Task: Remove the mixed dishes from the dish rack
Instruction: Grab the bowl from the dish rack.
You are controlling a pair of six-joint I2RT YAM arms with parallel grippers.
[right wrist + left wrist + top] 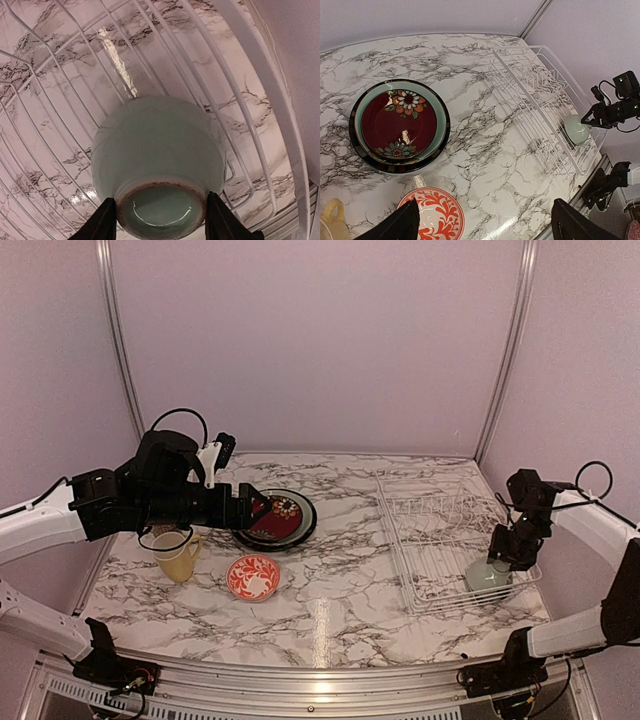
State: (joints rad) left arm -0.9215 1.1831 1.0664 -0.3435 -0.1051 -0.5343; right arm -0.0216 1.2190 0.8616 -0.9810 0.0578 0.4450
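A pale green bowl (157, 150) lies upside down in the near right corner of the white wire dish rack (400, 540). My right gripper (161, 215) is shut on its foot ring, one finger (100, 220) pressed to each side. In the top view the same bowl (487, 575) sits under that gripper (510, 555). My left gripper (486, 210) hangs open over the table, holding nothing. On the table left of the rack, a red patterned plate (399, 122) is stacked on a pale green plate and a black-rimmed one.
A red-and-white patterned bowl (432, 217) sits on the marble just under my left finger. A yellow mug (180, 558) stands further left, below the left arm. Upright tines (540, 82) fill the rack's far half. Walls close in on both sides.
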